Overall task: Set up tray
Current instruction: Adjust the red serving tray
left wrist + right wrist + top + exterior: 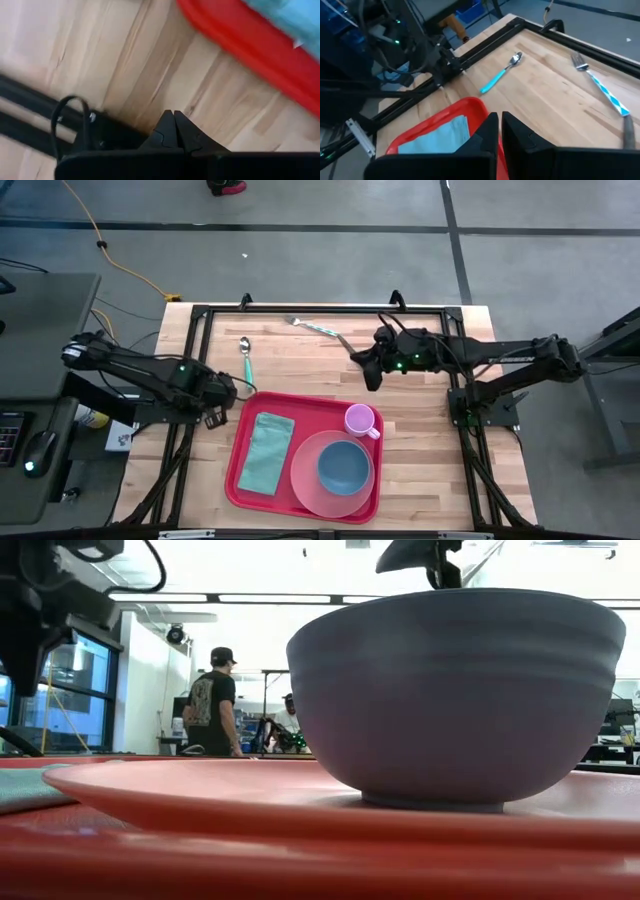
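Wood table (420, 450) sat on a grey concrete floor w/ black tape lines, and a yellow cable ran off toward the far left.

Tray (243, 442) lay at the near middle of the table, long side running left-right, tilted a bit. Inside it: teal cloth (266, 451) on the left half, pink plate (305, 480) on the right half w/ a blue bowl (344, 466) sitting on it. Purple cup (359, 420) stood in the tray's far right corner, just past the plate's rim.

Spoon (245, 357) w/ a teal handle lay on bare wood beyond the tray's left end. Fork (318, 329) w/ a blue-white handle lay further back, angled, its handle end near the right gripper.

Left gripper (228, 390) hung low just beside the tray's left edge; its wrist view showed the fingertips (173, 131) pressed together, nothing btwn them, over bare wood. Right gripper (372, 368) hovered over the table beyond the tray, near the cup's corner, fingers (516, 137) shut, holding nothing.

From table height the bowl filled most of the view, and a person (214, 700) in a dark cap and shirt stood in the room behind, back turned.
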`<state>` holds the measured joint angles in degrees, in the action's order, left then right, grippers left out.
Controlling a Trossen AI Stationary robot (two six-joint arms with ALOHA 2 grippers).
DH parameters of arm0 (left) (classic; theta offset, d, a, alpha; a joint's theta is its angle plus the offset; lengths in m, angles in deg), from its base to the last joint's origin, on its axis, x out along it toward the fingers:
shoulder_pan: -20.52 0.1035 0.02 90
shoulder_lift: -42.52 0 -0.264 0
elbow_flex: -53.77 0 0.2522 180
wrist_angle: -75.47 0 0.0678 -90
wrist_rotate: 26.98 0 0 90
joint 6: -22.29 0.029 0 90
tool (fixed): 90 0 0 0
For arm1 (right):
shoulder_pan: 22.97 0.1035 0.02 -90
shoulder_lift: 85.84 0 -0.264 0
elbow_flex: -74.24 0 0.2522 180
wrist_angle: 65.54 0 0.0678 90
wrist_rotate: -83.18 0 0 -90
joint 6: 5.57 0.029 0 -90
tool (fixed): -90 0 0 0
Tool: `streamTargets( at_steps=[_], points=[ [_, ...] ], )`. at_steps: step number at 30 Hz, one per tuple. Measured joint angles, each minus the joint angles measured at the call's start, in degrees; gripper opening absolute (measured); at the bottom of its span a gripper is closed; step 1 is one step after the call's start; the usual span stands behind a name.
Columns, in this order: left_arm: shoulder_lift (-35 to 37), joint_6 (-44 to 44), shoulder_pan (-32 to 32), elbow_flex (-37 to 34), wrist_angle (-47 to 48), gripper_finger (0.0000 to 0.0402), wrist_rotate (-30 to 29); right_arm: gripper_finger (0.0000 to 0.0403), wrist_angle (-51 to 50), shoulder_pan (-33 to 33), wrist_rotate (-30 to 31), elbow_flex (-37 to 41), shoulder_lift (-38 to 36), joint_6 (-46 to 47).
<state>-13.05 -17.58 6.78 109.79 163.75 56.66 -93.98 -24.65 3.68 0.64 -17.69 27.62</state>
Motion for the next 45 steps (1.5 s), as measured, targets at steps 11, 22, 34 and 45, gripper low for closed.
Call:
streamTargets(
  at_steps=[11, 22, 34, 45],
  points=[
    [-9.0, -5.9, -2.3, -0.1, -16.0, 0.0008, 0.1, 0.0, -1.2, 1.7, -4.7, 0.0, 0.0, -3.4],
    [-13.0, -28.1, -6.9, -0.2, -9.1, 0.0008, -2.6, 0.0, -2.2, 3.0, -10.9, 0.0, -0.1, -8.1],
    [-19.0, -44.3, -14.6, -4.0, -18.8, 0.0008, 5.2, 0.0, -1.4, 3.4, -14.0, -0.1, -0.9, -11.1],
    [-24.3, -50.1, -22.8, -4.2, -26.9, 0.0008, 11.6, 0.0, -1.7, 3.4, -13.4, -0.1, -2.6, -11.2]
  ],
)
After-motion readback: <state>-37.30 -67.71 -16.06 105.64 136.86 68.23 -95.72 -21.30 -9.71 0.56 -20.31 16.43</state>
